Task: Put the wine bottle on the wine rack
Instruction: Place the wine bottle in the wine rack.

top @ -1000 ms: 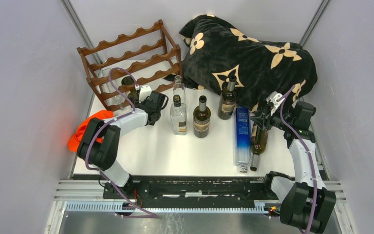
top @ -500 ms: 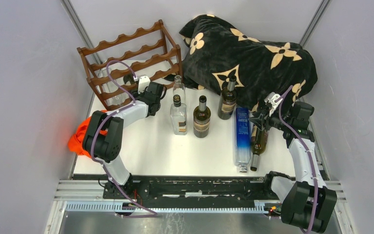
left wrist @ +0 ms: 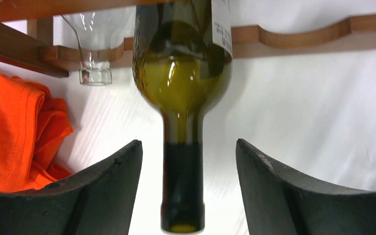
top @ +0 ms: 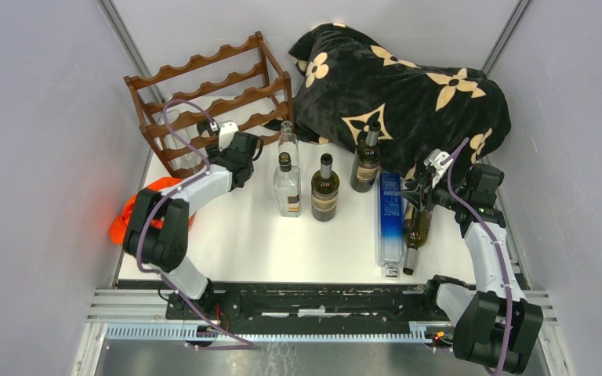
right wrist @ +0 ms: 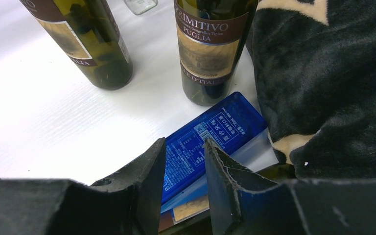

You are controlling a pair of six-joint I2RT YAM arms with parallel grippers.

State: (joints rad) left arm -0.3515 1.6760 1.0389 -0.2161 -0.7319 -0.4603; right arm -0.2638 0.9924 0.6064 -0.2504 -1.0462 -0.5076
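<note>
I see L pincer (left wrist: 188,152) wide open, clear of wine bottle (left wrist: 182,73) neck; btl lies in wine rack (left wrist: 298,36), 11 o'clock. R pincer (right wrist: 185,147) closed, empty.

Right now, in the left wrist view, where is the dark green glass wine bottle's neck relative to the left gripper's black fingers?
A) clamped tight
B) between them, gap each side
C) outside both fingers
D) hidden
B: the neck of the dark green glass wine bottle runs between the black fingers of the left gripper, with a visible gap on both sides.
</note>
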